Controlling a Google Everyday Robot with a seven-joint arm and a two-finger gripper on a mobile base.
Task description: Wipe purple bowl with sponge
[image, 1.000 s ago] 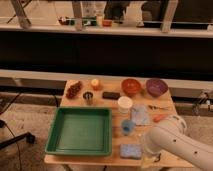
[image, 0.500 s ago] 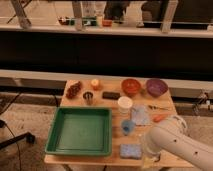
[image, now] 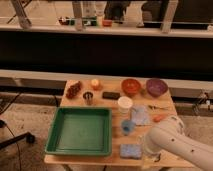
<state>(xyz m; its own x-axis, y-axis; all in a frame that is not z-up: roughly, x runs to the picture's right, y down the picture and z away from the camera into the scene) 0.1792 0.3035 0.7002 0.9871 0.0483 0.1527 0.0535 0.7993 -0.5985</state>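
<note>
The purple bowl [image: 156, 87] is sitting at the far right corner of the wooden table [image: 80, 159], upright and untouched, just right of the orange-red bowl [image: 131, 86] and apart from it. The sponge [image: 130, 150] is lying flat at the near edge of the table, right of the green tray [image: 80, 131] and well apart from the purple bowl. The white arm [image: 175, 142] is reaching in from the near right, and the gripper [image: 150, 154] is hanging at the near right edge of the table, just right of the sponge and largely masked by the arm's rounded end. Its fingers are standing spread and are gripping nothing; whether it is touching the sponge cannot be told. A small blue cup [image: 128, 126] is standing between the sponge and a blue-grey cloth [image: 140, 115], with a white cup [image: 125, 104] just beyond them. Along the far row, from the left, a reddish packet [image: 74, 90], a metal cup [image: 88, 97], a small orange item [image: 95, 83] and a dark flat block [image: 111, 95] are resting. A small orange object [image: 158, 118] is lying right of the cloth.
</note>
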